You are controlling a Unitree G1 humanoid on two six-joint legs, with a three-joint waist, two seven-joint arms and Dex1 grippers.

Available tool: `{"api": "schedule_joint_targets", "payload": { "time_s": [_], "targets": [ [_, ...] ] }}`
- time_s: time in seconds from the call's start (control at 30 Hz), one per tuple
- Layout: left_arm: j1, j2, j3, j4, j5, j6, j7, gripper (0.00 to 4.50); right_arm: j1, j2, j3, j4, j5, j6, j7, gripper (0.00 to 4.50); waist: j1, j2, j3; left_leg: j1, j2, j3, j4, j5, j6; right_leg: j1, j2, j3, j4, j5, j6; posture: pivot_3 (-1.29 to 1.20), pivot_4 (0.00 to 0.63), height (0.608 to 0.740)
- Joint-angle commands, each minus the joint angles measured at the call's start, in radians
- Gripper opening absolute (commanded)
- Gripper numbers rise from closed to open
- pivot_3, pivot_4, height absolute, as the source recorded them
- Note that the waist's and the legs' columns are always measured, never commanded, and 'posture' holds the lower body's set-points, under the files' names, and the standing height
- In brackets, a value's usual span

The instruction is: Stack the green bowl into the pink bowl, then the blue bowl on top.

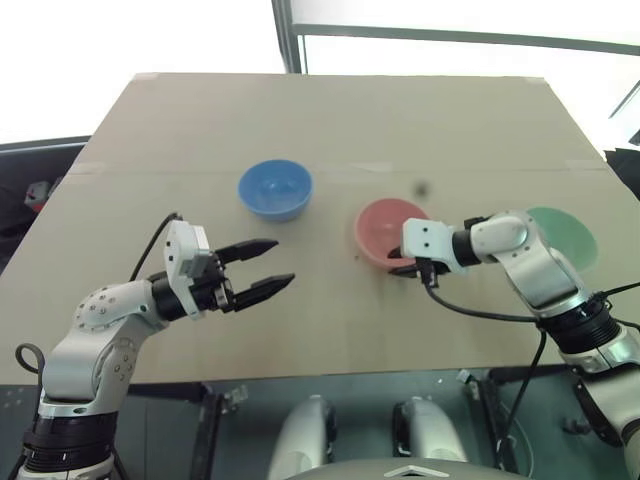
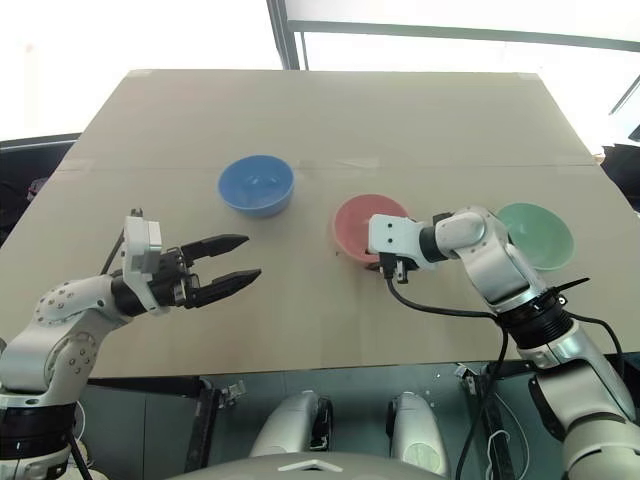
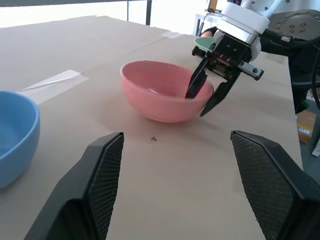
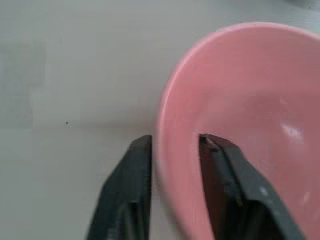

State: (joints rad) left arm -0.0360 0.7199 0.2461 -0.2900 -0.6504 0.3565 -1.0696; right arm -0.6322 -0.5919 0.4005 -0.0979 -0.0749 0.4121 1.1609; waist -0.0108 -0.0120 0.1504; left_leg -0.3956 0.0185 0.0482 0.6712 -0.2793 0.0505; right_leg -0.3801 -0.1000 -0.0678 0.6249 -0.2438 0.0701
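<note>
A cardboard-topped table (image 1: 330, 130) carries three bowls, none stacked. The right gripper (image 3: 207, 92) straddles the near rim of the pink bowl (image 1: 385, 228) at the middle, one finger inside and one outside, close to the wall, though whether it pinches cannot be told. The left gripper (image 1: 262, 272) hangs above the table near the front, jaws spread wide and holding nothing. The blue bowl (image 1: 275, 188) sits left of pink; the green bowl (image 1: 572, 235) sits right, behind the right arm
</note>
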Motion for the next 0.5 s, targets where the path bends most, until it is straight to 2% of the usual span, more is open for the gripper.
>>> {"api": "schedule_joint_targets", "payload": {
  "time_s": [0.03,0.07,0.17,0.3,0.4,0.5],
  "targets": [
    [-0.018,0.012,0.016,-0.008,0.002,-0.02,-0.004,3.6,0.015,0.019,-0.074,-0.107,0.045,0.085,-0.06,2.9,0.001,0.0,0.0,-0.001,0.0,0.0,0.0,0.0,0.0,0.0,0.0,0.0,0.0,0.0,0.0,0.0,0.15,0.74],
    [-0.018,0.013,0.017,-0.012,0.0,-0.019,-0.004,3.6,0.027,0.015,-0.109,-0.142,0.072,0.111,-0.068,3.21,0.003,0.0,0.0,-0.002,0.0,0.0,0.0,0.0,0.0,-0.001,0.0,0.0,0.0,0.0,0.0,0.0,0.15,0.74],
    [-0.011,0.026,0.005,-0.042,0.004,-0.025,-0.025,3.6,0.084,-0.042,-0.262,-0.245,0.129,0.226,-0.114,3.21,0.01,0.0,0.0,-0.004,-0.001,-0.001,0.0,0.0,0.001,-0.001,-0.001,-0.001,0.0,0.0,0.0,0.0,0.15,0.74],
    [-0.052,0.042,-0.047,-0.079,-0.067,-0.004,-0.14,3.6,0.245,-0.173,-0.455,-0.335,0.131,0.33,-0.183,3.21,0.031,-0.001,0.0,-0.004,-0.003,-0.001,0.0,-0.001,0.002,0.0,-0.003,-0.002,-0.002,0.0,0.0,0.0,0.15,0.74],
    [-0.094,0.06,-0.1,-0.069,-0.068,-0.01,-0.231,3.6,0.328,-0.198,-0.53,-0.374,0.15,0.403,-0.236,3.21,0.025,-0.001,0.0,-0.002,-0.002,0.0,0.0,-0.001,0.002,0.001,-0.002,-0.001,-0.003,0.0,0.0,0.0,0.15,0.74],
    [-0.212,0.037,-0.169,0.005,-0.04,-0.034,-0.297,3.6,0.392,-0.211,-0.55,-0.381,0.069,0.471,-0.365,3.21,0.02,0.0,0.0,0.001,-0.001,0.002,0.001,-0.001,0.002,0.001,0.0,0.001,0.0,0.0,0.0,0.0,0.15,0.74]
  ]
}}
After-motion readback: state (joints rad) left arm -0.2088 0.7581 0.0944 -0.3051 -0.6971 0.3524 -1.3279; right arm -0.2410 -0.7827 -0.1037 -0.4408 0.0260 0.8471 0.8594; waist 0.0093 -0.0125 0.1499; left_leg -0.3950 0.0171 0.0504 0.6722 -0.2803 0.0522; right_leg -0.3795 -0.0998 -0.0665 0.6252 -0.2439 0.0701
